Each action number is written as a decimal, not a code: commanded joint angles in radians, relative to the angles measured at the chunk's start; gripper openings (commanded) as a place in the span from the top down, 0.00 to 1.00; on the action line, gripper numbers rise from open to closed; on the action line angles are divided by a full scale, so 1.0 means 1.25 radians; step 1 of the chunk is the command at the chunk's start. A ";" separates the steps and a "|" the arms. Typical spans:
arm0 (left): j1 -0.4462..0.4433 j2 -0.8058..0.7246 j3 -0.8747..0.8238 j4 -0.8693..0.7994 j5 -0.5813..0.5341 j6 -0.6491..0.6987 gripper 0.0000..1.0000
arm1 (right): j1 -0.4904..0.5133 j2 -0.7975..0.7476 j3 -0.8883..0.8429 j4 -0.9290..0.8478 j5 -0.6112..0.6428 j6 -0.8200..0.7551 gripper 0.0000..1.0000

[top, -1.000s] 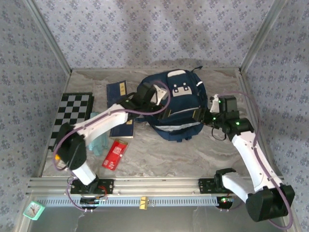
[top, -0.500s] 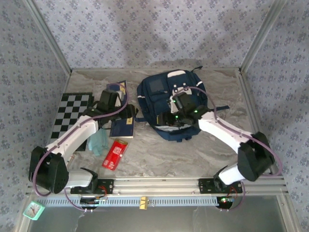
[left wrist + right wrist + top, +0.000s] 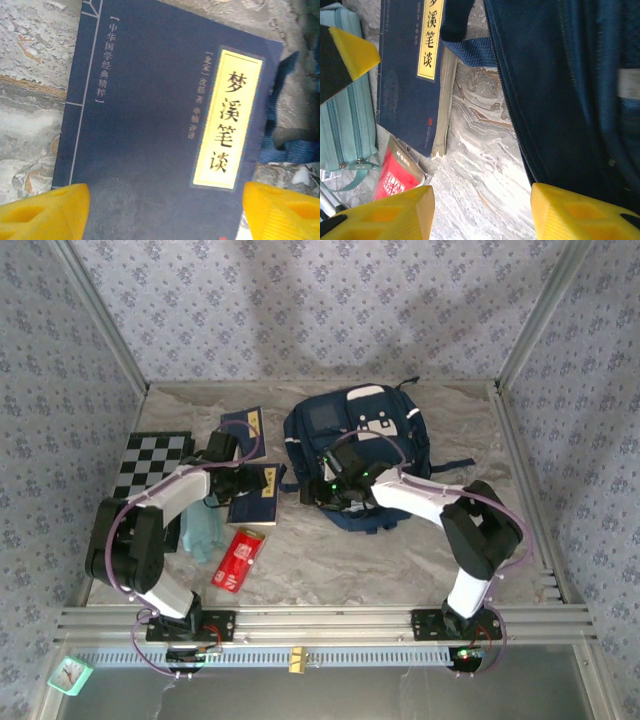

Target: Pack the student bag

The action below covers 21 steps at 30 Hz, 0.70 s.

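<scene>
I see a black-and-white checkered board [image 3: 150, 465], a thin navy-blue booklet [image 3: 255, 502], a second navy-blue booklet [image 3: 243, 423], a teal zippered fabric pouch [image 3: 203, 530] and a flat red packet [image 3: 238, 558] on the grey marbled counter [image 3: 360, 565].

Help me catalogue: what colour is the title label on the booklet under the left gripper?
Yellow title label; clearest in the left wrist view.

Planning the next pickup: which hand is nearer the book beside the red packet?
Left hand: directly over the book. Right hand: beside it, at the backpack's edge.

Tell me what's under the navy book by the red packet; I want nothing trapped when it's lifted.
The book lies flat on the marble table, which shows along its edges. Anything beneath its middle is covered.
</scene>
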 commanded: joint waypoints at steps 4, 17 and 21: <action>0.012 0.034 0.001 0.009 -0.020 -0.015 0.18 | 0.015 0.079 0.069 0.042 0.000 0.028 0.45; -0.031 0.063 -0.024 0.037 0.033 -0.068 0.14 | -0.072 0.171 0.112 0.027 0.039 -0.016 0.46; -0.064 0.052 -0.028 0.062 0.062 -0.110 0.14 | -0.115 0.165 0.112 0.009 0.055 -0.041 0.46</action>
